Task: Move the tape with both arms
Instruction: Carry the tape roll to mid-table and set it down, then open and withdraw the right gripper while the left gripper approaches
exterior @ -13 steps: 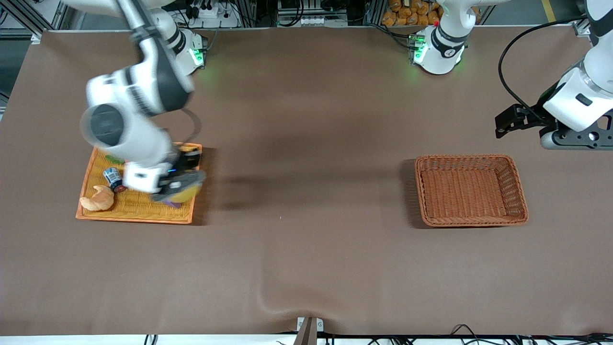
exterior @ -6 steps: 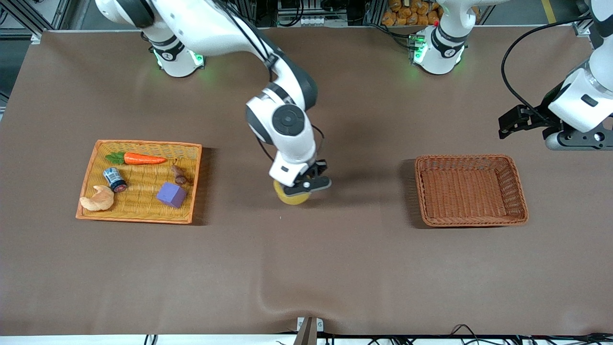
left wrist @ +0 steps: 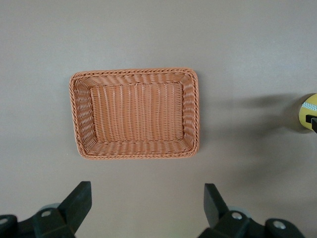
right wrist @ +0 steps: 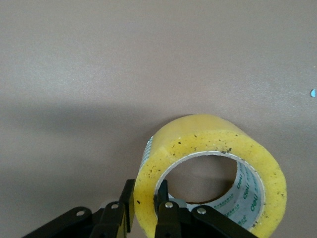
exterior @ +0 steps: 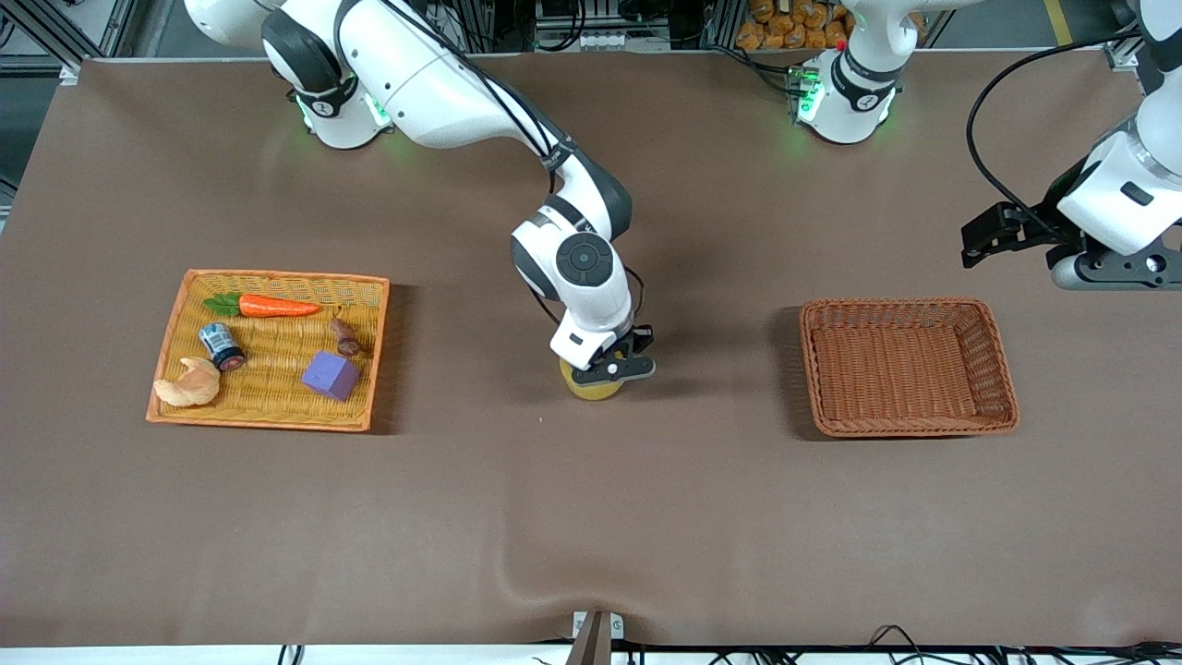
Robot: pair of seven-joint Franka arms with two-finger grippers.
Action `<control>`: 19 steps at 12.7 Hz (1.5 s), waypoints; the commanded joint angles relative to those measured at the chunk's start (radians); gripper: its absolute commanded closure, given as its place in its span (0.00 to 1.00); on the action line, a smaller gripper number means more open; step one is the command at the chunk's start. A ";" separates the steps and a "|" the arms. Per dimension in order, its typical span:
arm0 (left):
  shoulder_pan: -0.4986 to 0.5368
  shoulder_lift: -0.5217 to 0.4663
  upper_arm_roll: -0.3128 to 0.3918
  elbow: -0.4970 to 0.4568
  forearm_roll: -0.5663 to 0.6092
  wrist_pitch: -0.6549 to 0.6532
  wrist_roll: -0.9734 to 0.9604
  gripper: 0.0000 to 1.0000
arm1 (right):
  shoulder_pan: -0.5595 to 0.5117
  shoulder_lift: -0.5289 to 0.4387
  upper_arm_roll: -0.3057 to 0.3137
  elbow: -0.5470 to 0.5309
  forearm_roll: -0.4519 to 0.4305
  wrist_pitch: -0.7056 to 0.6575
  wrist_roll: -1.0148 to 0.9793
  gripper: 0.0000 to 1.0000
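The tape [exterior: 593, 386] is a yellowish roll with a grey-white core. My right gripper [exterior: 609, 371] is shut on it over the bare middle of the table, between the flat tray and the basket. In the right wrist view the tape [right wrist: 213, 148] fills the lower part, and one finger is outside the ring wall and one inside the core. My left gripper [left wrist: 146, 206] is open and empty, up in the air by the left arm's end of the table; it also shows in the front view [exterior: 983, 242]. In the left wrist view the tape [left wrist: 308, 111] shows at the edge.
An empty brown wicker basket [exterior: 910, 366] sits toward the left arm's end; it also shows in the left wrist view [left wrist: 134, 113]. A flat orange tray [exterior: 268, 414] toward the right arm's end holds a carrot [exterior: 268, 305], a small can [exterior: 221, 345], a croissant [exterior: 189, 385] and a purple block [exterior: 330, 376].
My right gripper has carried the tape off the flat tray to the middle of the table and moved it a little nearer the basket and lower. The left arm has barely moved.
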 commanded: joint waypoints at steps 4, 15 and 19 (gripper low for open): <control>0.062 0.035 0.001 0.016 -0.007 -0.002 0.031 0.00 | -0.043 -0.043 0.013 0.036 0.027 -0.052 0.011 0.00; 0.072 0.139 -0.019 -0.333 0.047 0.491 0.020 0.00 | -0.219 -0.496 -0.084 -0.184 -0.027 -0.357 -0.227 0.00; 0.072 0.129 -0.019 -0.480 0.049 0.657 0.015 0.00 | -0.346 -0.706 -0.086 -0.374 -0.033 -0.360 -0.390 0.00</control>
